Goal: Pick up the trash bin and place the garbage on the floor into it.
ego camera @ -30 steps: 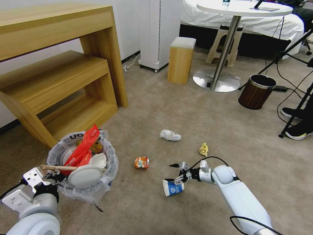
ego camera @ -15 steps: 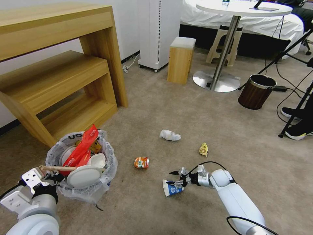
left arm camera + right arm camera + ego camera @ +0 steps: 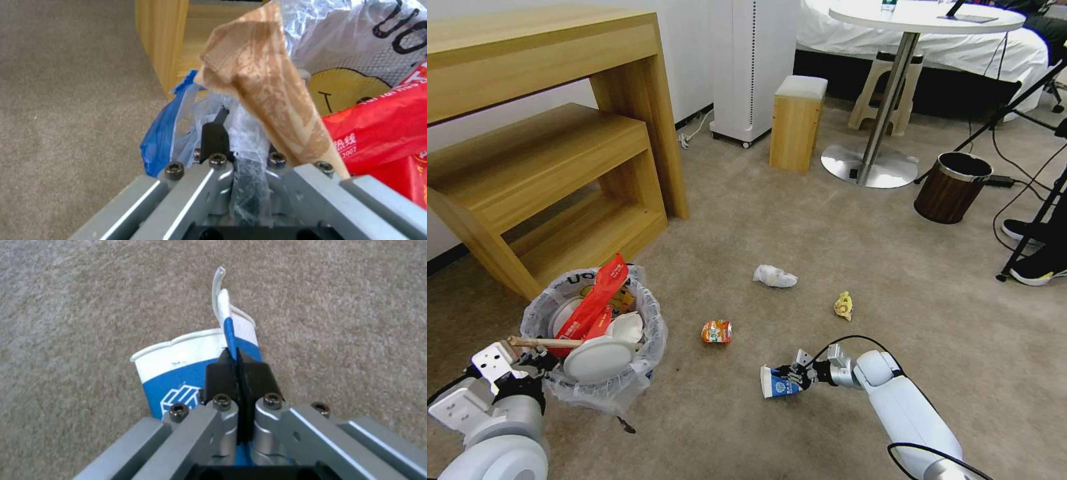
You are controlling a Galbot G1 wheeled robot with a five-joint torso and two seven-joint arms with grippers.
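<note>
The bag-lined trash bin (image 3: 594,333) sits at lower left, holding a red wrapper, white pieces and a wooden stick (image 3: 267,96). My left gripper (image 3: 537,365) is shut on the bin's rim and bag (image 3: 249,186). On the beige floor (image 3: 827,233) lies a crushed blue-white paper cup (image 3: 777,383), and my right gripper (image 3: 795,377) is shut on a pinched fold of the cup (image 3: 191,373). More garbage lies loose on the carpet: an orange can (image 3: 716,331), a white tissue (image 3: 774,276) and a yellow wad (image 3: 844,306).
A wooden shelf unit (image 3: 547,133) stands at the left behind the bin. A brown wood-grain bin (image 3: 952,187), a round table's base (image 3: 869,167), a wooden stool (image 3: 797,120) and tripod legs with cables (image 3: 1027,200) stand farther back and right.
My right gripper has dropped lower onto the blue-white cup and gone from open to shut on it. The left arm and the bin have stayed in place.
</note>
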